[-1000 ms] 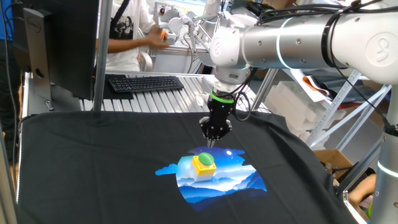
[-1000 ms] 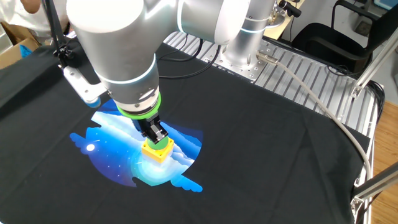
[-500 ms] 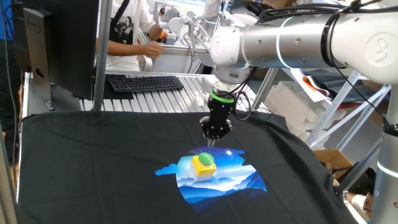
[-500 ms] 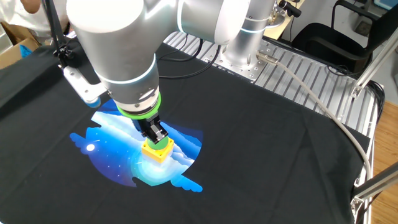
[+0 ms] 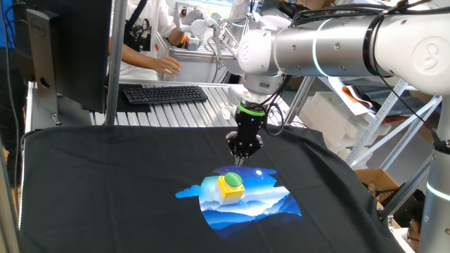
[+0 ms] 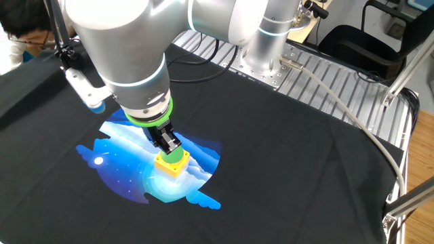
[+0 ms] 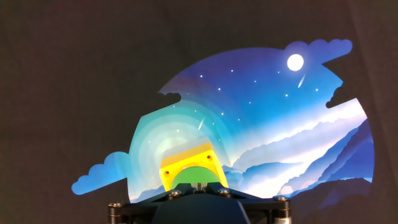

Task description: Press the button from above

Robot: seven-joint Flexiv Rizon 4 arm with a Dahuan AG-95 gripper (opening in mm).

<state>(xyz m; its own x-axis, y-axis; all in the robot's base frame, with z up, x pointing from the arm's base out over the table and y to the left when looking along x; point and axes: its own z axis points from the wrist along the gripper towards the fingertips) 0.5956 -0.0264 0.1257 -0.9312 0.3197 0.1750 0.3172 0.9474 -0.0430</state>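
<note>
Your tool hangs over the black surface, pointing straight down. The button is a small green dome on top of a yellow box. The box sits in the middle of a blue night-sky picture printed on the cloth. From one fixed view you see the tool tip up above the button, with a gap of air between them. From the other fixed view the tool sits right over the box and hides only a small edge of the green button. In the hand view the button peeks out just past the tool's body. The fingers are closed.
</note>
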